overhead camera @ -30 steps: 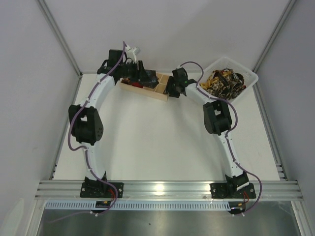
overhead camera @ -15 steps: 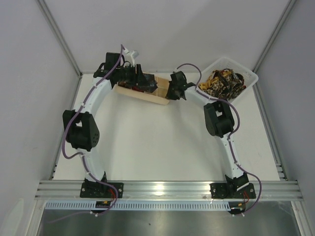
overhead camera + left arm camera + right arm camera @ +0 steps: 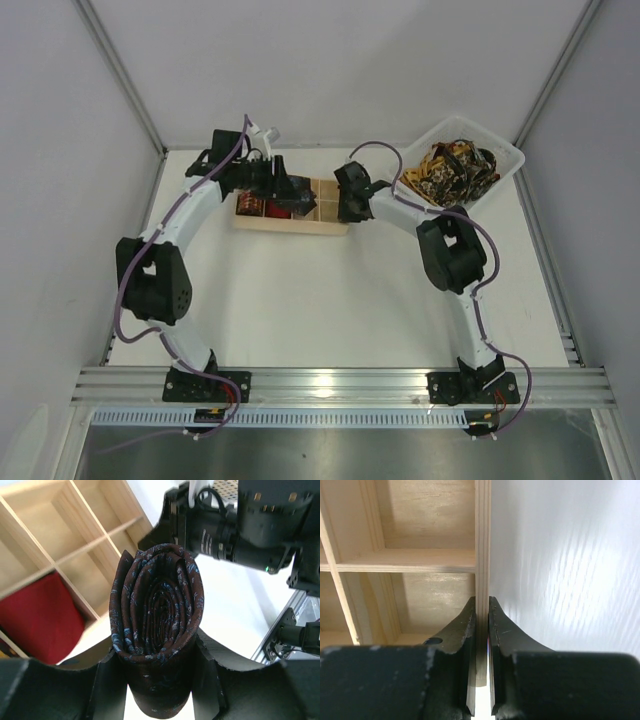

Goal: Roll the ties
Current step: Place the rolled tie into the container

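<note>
The white tabletop (image 3: 330, 290) is bare in its near half. Past its middle lies a pale wooden compartment tray (image 3: 300, 224), long side facing the arms and split by thin dividers into square cells.

The right gripper (image 3: 481, 611) is closed on the tray's right end wall. One finger is inside the last cell and the other outside over the tabletop, with the thin board pinched between them. The cells on that side, seen from the right wrist, hold nothing.

The left gripper (image 3: 156, 647) hangs over the middle of the tray, clamped on a rolled dark brown tie (image 3: 157, 605). It is a tight coil with a small bluish pattern, its spiral end turned to the wrist camera. Whether the coil touches the wood cannot be told.

Beside it, one cell toward the tray's left end holds a red tie (image 3: 40, 617) that fills the cell. From above, the leftmost cells show red and dark patterned cloth, too small to make out.

Furthest away, in the right rear corner, sits a white plastic basket (image 3: 497, 139). It holds a loose heap of gold-and-black ties (image 3: 455, 168).
</note>
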